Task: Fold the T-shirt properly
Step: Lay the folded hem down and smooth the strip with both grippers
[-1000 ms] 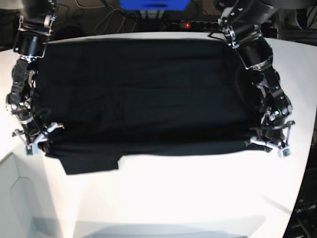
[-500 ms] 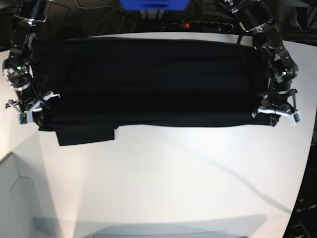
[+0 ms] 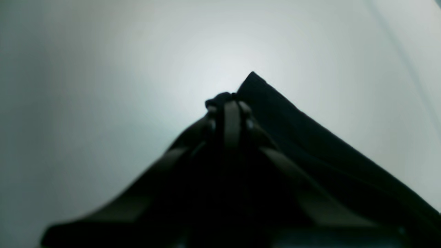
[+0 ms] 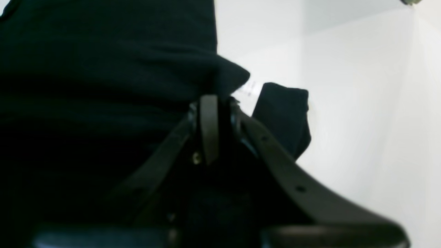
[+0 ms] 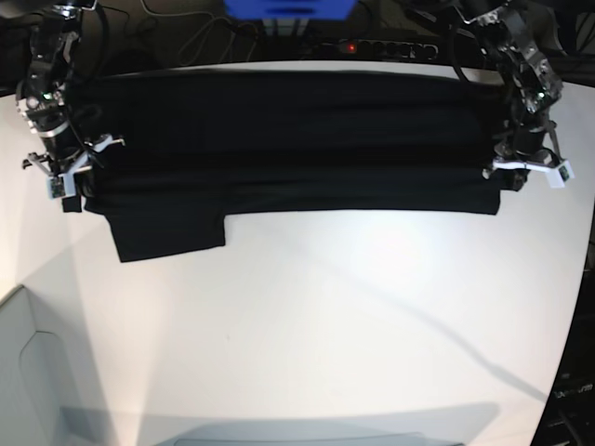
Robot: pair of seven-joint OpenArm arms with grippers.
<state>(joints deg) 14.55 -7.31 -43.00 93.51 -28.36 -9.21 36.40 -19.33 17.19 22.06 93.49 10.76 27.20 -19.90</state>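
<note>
The black T-shirt (image 5: 288,139) lies in a wide folded band across the far half of the white table (image 5: 307,316). One sleeve (image 5: 169,234) sticks out toward me at the band's left end. My left gripper (image 5: 522,173) is shut on the shirt's right corner, and the left wrist view shows its jaws (image 3: 231,103) pinched on black cloth (image 3: 310,144). My right gripper (image 5: 65,182) is shut on the left corner. In the right wrist view its jaws (image 4: 211,100) clamp the fabric (image 4: 103,69), with a small white tag (image 4: 250,88) just beyond.
A power strip (image 5: 376,46) with a red light, cables and a blue object (image 5: 288,7) sit behind the table's far edge. The table's curved right edge (image 5: 575,307) drops off to dark floor. A white panel (image 5: 23,362) stands at the lower left.
Both grippers have moved away toward the table's far side, carrying the shirt's front edge with them. The cloth band is now narrower and lies farther back.
</note>
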